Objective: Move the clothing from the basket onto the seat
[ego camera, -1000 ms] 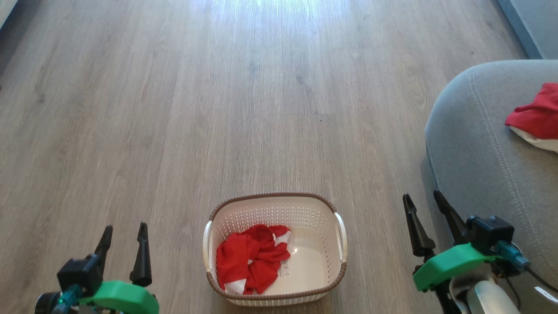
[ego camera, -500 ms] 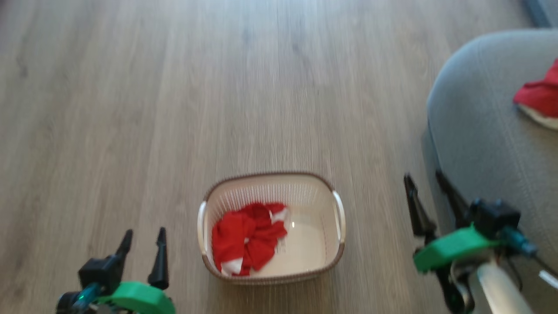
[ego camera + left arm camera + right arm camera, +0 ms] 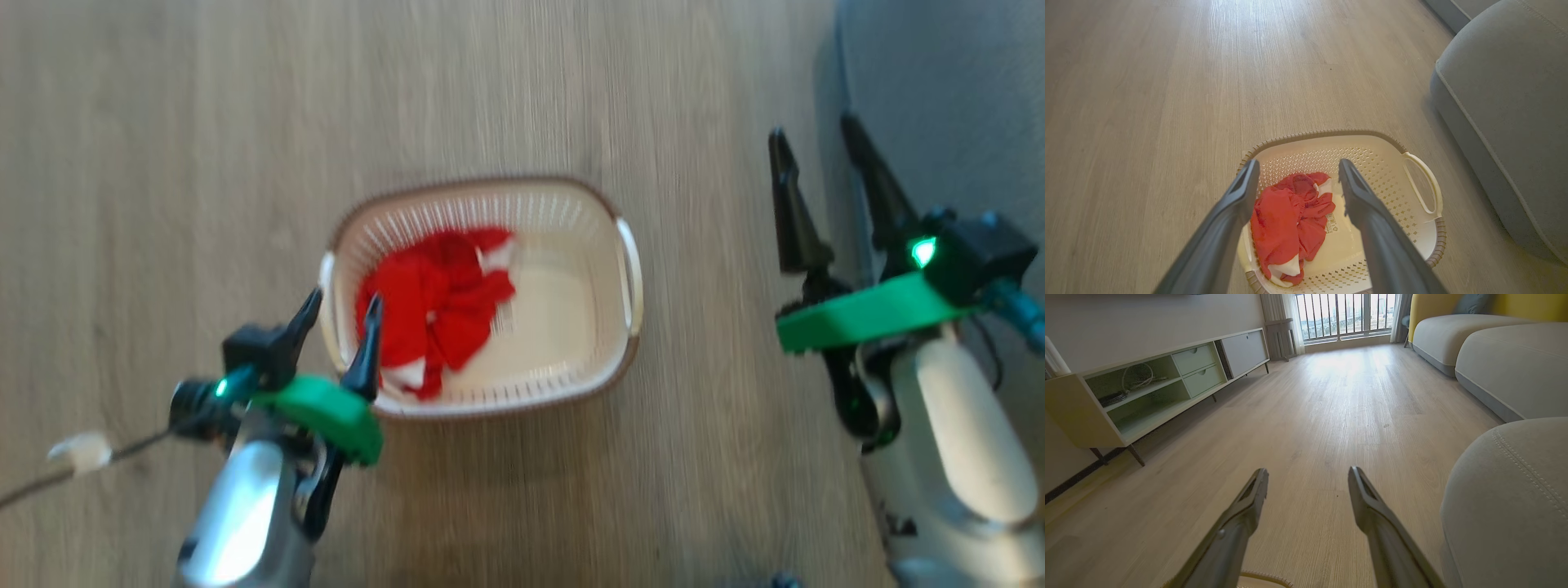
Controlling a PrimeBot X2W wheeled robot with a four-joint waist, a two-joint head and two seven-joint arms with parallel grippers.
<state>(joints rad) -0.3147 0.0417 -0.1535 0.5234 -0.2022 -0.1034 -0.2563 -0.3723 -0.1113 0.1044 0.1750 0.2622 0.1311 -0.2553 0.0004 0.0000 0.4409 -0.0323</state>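
Observation:
The cream basket with its brown rim stands on the wooden floor. A bunch of red and white clothing lies in its left half, and a paper label shows on the bare floor of the basket. My left gripper hangs open over the basket's near-left rim, and in the left wrist view its fingers frame the clothing with nothing between them. My right gripper stands open and empty between the basket and the grey seat. Its wrist view looks along the floor, with the seat at the right.
A low pale cabinet with open shelves and drawers lines the left wall. More grey sofa cushions stand ahead on the right, before a barred window. Open wooden floor stretches beyond the basket.
The head camera has tilted down, so the whole picture has shifted. My left gripper has come forward from the lower left to the basket's left rim. Both grippers stay open.

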